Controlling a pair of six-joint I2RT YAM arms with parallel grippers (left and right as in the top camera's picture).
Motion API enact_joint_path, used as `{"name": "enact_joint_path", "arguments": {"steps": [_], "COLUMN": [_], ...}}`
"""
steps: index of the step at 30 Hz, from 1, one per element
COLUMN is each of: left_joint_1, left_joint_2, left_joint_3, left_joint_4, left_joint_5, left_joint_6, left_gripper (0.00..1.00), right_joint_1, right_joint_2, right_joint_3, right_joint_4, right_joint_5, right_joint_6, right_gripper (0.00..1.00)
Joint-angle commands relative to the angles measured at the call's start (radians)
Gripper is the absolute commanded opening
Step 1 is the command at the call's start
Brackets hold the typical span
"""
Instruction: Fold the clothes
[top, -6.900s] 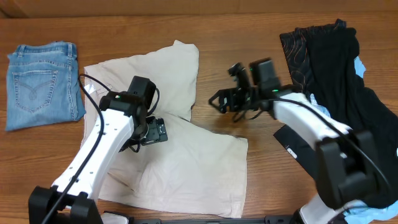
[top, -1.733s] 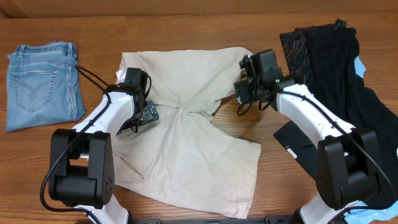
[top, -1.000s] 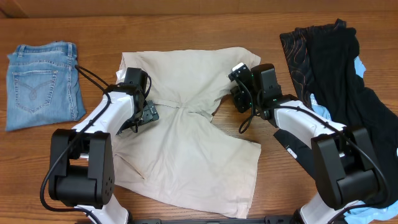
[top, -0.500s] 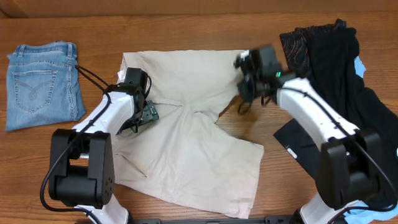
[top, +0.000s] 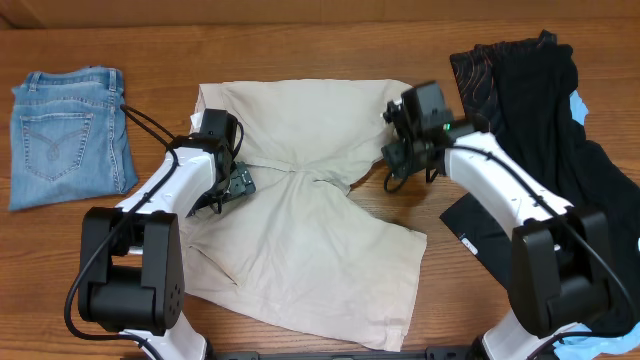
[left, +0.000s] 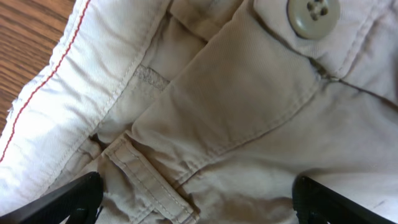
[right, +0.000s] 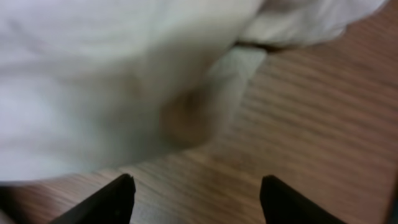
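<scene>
- Wooden tabletop (top: 320, 40) carries the beige shorts (top: 300, 240), spread flat between both arms, with their longer run going from the far edge toward the near one.
- Left fingers (left: 68, 199) stand wide apart and hold nothing. The waistband lies directly beneath them, with its button (left: 313, 14) beyond the tips.
- Right fingers (right: 115, 196) are parted and empty, with bare wood between the tips. The shorts' side edge lies just ahead of them, on the left-tip side, though this view is blurred.
- Judgement: both arms are at the cloth, but a fold turns on that edge, which is nearest the right fingers.
- No brand or writing is readable. Only a red stitch line (left: 43, 99) shows, and the tag on the dark garments (top: 540, 130) is too small to read.
</scene>
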Motion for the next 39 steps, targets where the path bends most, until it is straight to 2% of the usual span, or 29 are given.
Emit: {"name": "enact_joint_path", "arguments": {"steps": [1,5,8,16,20,27,29,31,35,39], "left_joint_1": [0.005,0.005,0.005,0.005,0.005,0.005,0.005,0.005,0.005,0.005], "left_joint_2": [0.015,0.015,0.015,0.015,0.015,0.015,0.015,0.015,0.015,0.015], "left_joint_3": [0.009,0.009,0.009,0.009,0.009,0.009,0.009,0.009,0.009,0.009], "left_joint_4": [0.000,-0.005,-0.005,-0.005,-0.004,-0.004,-0.004,-0.004,-0.004,-0.005], "left_joint_5": [-0.005,-0.002,-0.002,-0.001,0.002,0.005,0.005,0.005,0.005,0.005], "left_joint_6": [0.013,0.013,0.013,0.013,0.012,0.009,0.009,0.009,0.009,0.009], "left_gripper": [1.00,1.00,1.00,1.00,1.00,1.00,1.00,1.00,1.00,1.00], "right_joint_1": [-0.007,-0.014,-0.028,-0.089,-0.100,-0.098,-0.097,-0.097,-0.098,-0.098], "right_joint_2": [0.002,0.003,0.010,0.096,0.113,0.113,0.113,0.113,0.112,0.057], "right_joint_3": [-0.114,-0.273,-0.329,-0.335,-0.335,-0.335,-0.335,-0.335,-0.333,-0.330], "right_joint_4": [0.178,0.513,0.650,0.755,0.811,0.924,0.927,0.926,0.927,0.892], "right_joint_5": [0.006,0.006,0.006,0.005,-0.058,-0.328,-0.336,-0.335,-0.316,-0.177], "right_joint_6": [0.001,-0.006,-0.011,-0.112,-0.141,-0.142,-0.142,-0.141,-0.129,-0.050], "right_gripper": [0.73,0.78,0.79,0.79,0.79,0.71,0.60,0.38,0.06,0.04]}}
